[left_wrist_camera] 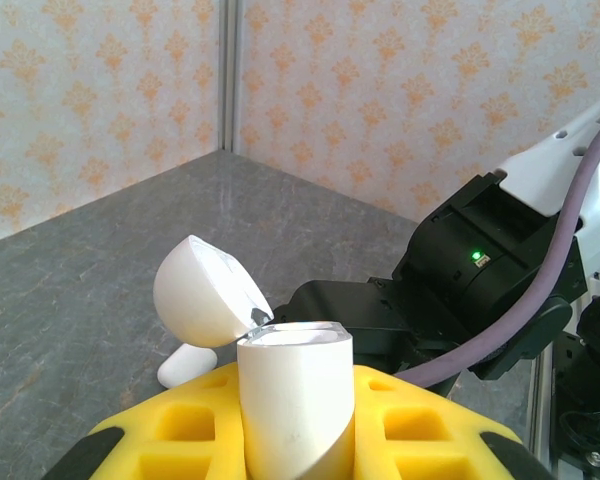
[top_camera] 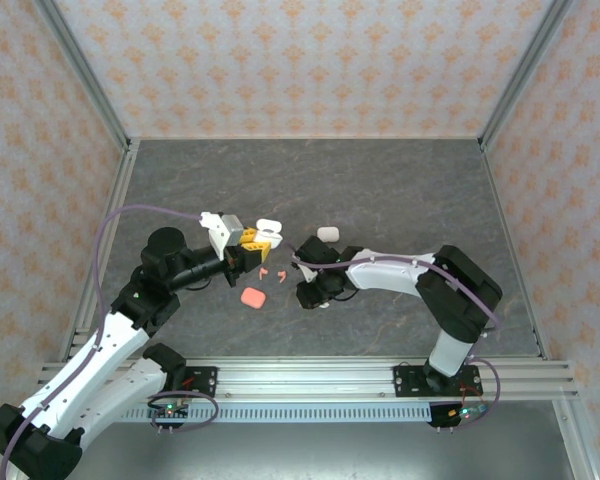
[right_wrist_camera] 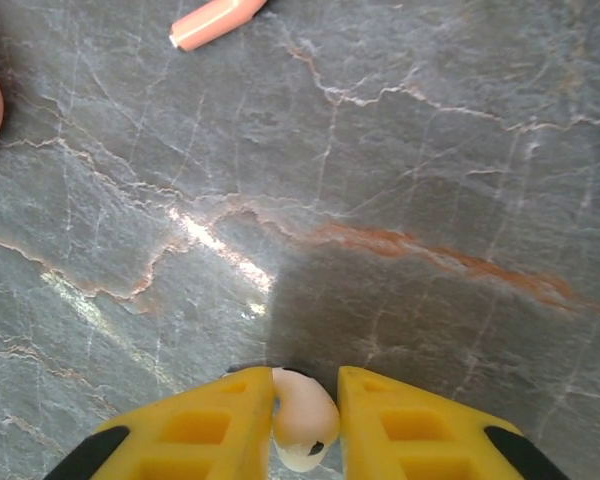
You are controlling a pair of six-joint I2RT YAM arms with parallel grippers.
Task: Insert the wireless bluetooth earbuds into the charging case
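Jaws shut on both sides: left gripper (left_wrist_camera: 298, 430) on a white charging case (left_wrist_camera: 295, 400), right gripper (right_wrist_camera: 306, 388) on a pale earbud (right_wrist_camera: 302, 415).
The case sits between the left's yellow fingers (left_wrist_camera: 160, 440) with its lid (left_wrist_camera: 200, 295) swung open. The earbud is pinched at the right fingertips, low over the grey table (right_wrist_camera: 400, 150); a coral earbud (right_wrist_camera: 212, 20) lies farther off, a coral case (top_camera: 252, 297) near it.
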